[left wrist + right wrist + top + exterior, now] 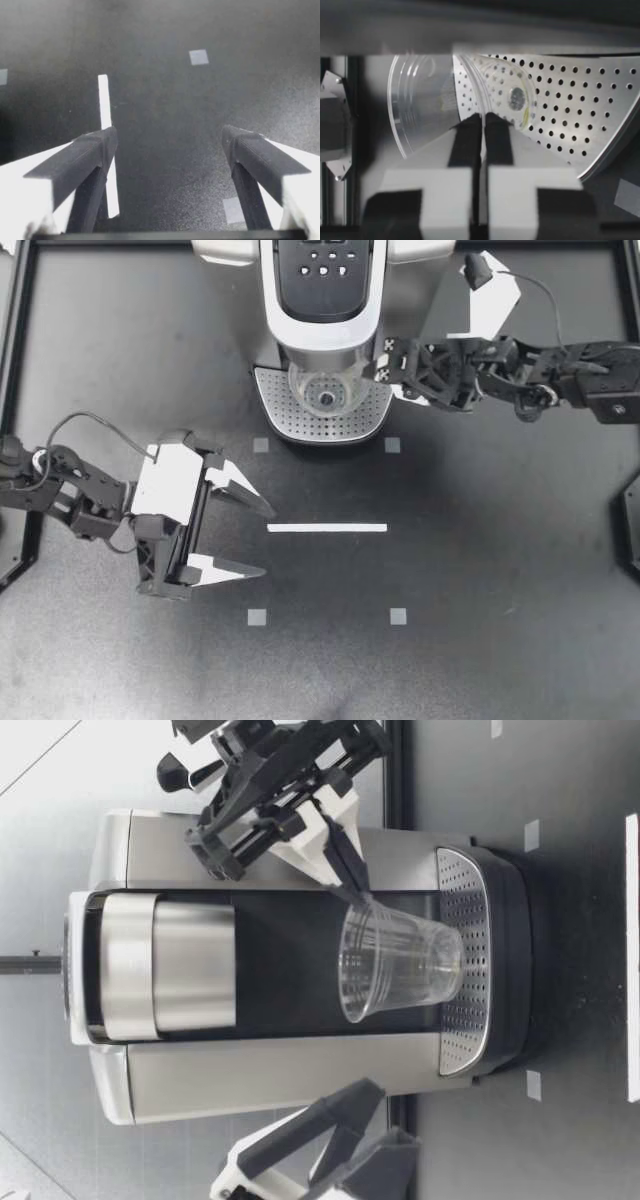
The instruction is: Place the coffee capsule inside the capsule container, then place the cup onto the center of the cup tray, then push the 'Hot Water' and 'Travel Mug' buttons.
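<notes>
A clear plastic cup (325, 392) is on the perforated cup tray (300, 425) of the coffee machine (325, 300), under the spout. My right gripper (378, 368) reaches in from the right and is shut on the cup's rim. In the low view the cup (400, 965) leans slightly with its base at the tray (455, 890), and my right gripper (358, 890) pinches its rim. The right wrist view shows the gripper (482, 120) clamped on the cup wall (425, 100) above the tray (570, 110). My left gripper (265, 540) hangs open over the table at the left, holding nothing.
The machine's buttons (325, 265) lie on its top panel at the back. A white tape line (327, 528) and small grey tape squares (257, 618) mark the dark table in front of the machine. The left wrist view shows bare table between the open gripper (167, 145).
</notes>
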Robot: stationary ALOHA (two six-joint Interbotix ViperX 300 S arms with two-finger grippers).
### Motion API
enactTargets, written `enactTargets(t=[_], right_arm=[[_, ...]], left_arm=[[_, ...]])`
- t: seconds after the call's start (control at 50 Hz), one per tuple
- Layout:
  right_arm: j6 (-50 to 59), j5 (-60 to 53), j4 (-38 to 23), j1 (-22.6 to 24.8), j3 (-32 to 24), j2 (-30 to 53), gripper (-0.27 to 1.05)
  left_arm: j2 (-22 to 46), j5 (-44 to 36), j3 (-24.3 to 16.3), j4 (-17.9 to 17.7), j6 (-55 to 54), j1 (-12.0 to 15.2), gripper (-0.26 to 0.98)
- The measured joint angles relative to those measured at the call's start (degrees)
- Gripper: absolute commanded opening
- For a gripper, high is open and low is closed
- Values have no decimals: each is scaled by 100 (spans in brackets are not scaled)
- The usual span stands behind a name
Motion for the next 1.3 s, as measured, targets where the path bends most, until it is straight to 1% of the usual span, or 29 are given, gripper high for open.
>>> enactTargets(t=[0.16,0.4,0.5,0.72,0.88,1.02,1.1,1.2,1.3], right_arm=[[-9,79,9,0,-44,35,18],[-9,105,0,0,-62,35,45],[-18,114,0,0,-62,35,52],[-26,193,0,0,-44,-18,53],[-62,519,-114,0,325,-501,53],[-105,888,-501,35,826,-1292,53],[-229,932,-905,220,1107,-1784,53],[-519,835,-1573,545,1310,-2232,53],[-932,527,-2276,853,1433,-2566,53]], left_arm=[[0,0,0,-9,0,-9,76],[-9,0,9,0,0,-9,76],[-9,9,0,-9,0,0,76],[-62,9,9,0,0,-9,76],[-79,9,0,-9,-9,-9,76],[-158,9,0,-9,-18,-9,76],[-202,18,9,-9,-26,-9,76],[-255,149,0,-26,-35,-9,76],[-325,510,-44,-79,-53,-9,76]])
